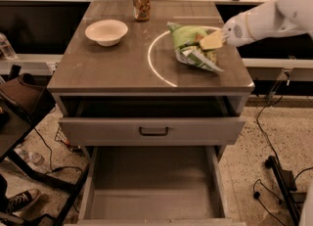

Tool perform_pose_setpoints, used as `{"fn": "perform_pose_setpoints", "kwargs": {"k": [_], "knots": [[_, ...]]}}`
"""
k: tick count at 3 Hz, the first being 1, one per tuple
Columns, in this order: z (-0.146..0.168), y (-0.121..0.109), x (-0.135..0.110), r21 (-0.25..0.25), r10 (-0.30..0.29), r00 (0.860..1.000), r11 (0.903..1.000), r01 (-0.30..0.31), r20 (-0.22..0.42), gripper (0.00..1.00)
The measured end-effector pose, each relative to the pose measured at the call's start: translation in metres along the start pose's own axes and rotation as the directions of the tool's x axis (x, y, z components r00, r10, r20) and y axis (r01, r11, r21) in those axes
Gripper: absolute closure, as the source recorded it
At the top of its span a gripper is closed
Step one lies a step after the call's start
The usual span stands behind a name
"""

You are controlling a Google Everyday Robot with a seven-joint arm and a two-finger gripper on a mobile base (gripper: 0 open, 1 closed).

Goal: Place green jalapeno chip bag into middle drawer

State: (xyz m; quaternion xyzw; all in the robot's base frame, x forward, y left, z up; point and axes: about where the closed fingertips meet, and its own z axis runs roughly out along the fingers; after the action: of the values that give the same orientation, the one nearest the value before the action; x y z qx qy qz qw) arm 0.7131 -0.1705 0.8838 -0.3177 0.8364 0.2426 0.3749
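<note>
The green jalapeno chip bag [191, 48] hangs crumpled from my gripper just over the right of the brown cabinet top [112, 66]. My gripper [211, 40] reaches in from the right on a white arm; its yellowish fingers are shut on the bag's upper right part. The middle drawer [151, 183] is pulled far out below, a wide grey tray with a bare floor, well in front of and beneath the bag.
A white bowl [106, 31] and a drink can [141, 3] stand on the top's back left. A grey drawer front with a dark handle [152, 131] sticks out slightly above the tray. A dark chair [19, 107] stands left; cables and a stand foot [279, 171] lie right.
</note>
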Motion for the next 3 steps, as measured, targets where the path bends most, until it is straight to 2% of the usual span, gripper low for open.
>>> {"fn": "perform_pose_setpoints", "kwargs": {"k": [1,2,3], "knots": [[-0.105,-0.002,-0.001,0.194,0.006,0.998,0.9808,-0.018,0.061,1.00],[-0.165,0.009,0.039,0.294,0.046,0.997,0.9541,-0.060,0.056,1.00],[-0.213,0.029,0.101,0.350,0.076,0.997,0.9343,-0.067,-0.010,1.00]]}}
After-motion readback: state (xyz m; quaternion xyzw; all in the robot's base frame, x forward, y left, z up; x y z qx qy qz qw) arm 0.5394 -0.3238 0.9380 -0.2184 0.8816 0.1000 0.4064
